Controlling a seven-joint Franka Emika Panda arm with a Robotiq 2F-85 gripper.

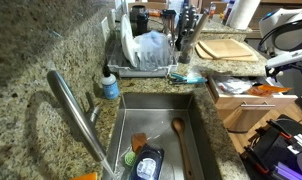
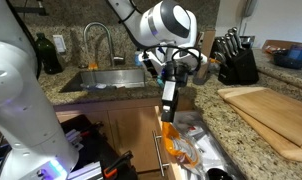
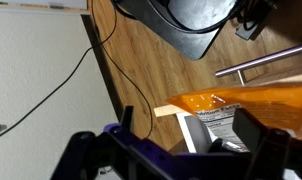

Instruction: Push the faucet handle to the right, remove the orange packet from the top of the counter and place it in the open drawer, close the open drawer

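The orange packet (image 2: 177, 146) lies in the open drawer (image 2: 159, 128) below the counter edge. It also shows in the wrist view (image 3: 241, 100), with its white label side partly visible, and in an exterior view (image 1: 267, 88). My gripper (image 2: 170, 102) hangs just above the drawer, pointing down. In the wrist view my gripper (image 3: 188, 122) has its fingers spread wide apart, with nothing between them. The faucet (image 1: 76, 112) curves over the sink at the left and also shows in an exterior view (image 2: 99, 40). I cannot make out which way its handle points.
The sink (image 1: 196, 130) holds a wooden spoon (image 1: 178, 132) and a dark labelled container. A dish rack (image 1: 146, 50) and a soap bottle (image 1: 110, 85) stand behind the sink. A cutting board (image 2: 266, 110) and a knife block (image 2: 236, 60) are on the counter. A black stand (image 2: 91, 140) sits on the floor.
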